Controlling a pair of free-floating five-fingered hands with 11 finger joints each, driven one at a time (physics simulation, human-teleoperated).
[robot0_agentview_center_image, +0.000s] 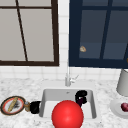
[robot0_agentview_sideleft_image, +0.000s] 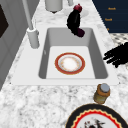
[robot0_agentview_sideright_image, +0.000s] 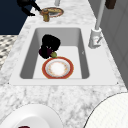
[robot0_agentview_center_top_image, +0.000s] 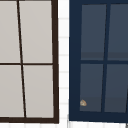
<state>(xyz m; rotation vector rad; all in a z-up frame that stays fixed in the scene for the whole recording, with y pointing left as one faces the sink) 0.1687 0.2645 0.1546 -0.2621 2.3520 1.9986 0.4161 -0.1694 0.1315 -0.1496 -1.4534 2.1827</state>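
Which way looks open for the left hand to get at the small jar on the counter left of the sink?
Probably yes, a direct one: the left hand hovers right beside the small jar, with only bare counter between them; the patterned plate lies on the jar's far side.

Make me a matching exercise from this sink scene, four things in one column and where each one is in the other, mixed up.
Things:
1. red-rimmed plate
2. small jar
3. right hand
4. faucet

Places:
a. on the counter left of the sink, between the patterned plate and the left hand
b. behind the sink, at the middle of its back edge
c. flat on the sink's floor
d. over the sink, curled round a dark purple thing

Pairs: 1-c, 2-a, 3-d, 4-b
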